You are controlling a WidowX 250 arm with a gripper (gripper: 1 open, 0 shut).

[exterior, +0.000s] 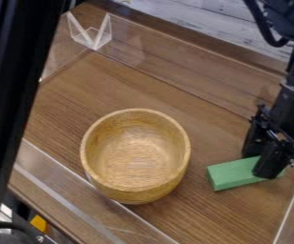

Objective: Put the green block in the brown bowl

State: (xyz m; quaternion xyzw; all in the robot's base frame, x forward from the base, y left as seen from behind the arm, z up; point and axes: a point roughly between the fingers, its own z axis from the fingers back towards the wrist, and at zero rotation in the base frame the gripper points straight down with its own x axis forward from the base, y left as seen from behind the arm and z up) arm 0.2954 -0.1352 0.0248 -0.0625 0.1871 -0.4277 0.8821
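The brown bowl (96, 170) stands upright on the wooden table, left of centre, and nothing shows inside it. To its right lies the green block (234, 174), flat and low over the table, a short gap from the bowl's wall. My black gripper (273, 162) comes down from the upper right and is shut on the block's right end, which the fingers (265, 151) hide. I cannot tell whether the block touches the table.
Clear plastic walls ring the table, with a folded clear piece (90, 30) at the back left. A dark post (16, 105) crosses the left side of the view. Bare wood (150, 76) lies behind the bowl.
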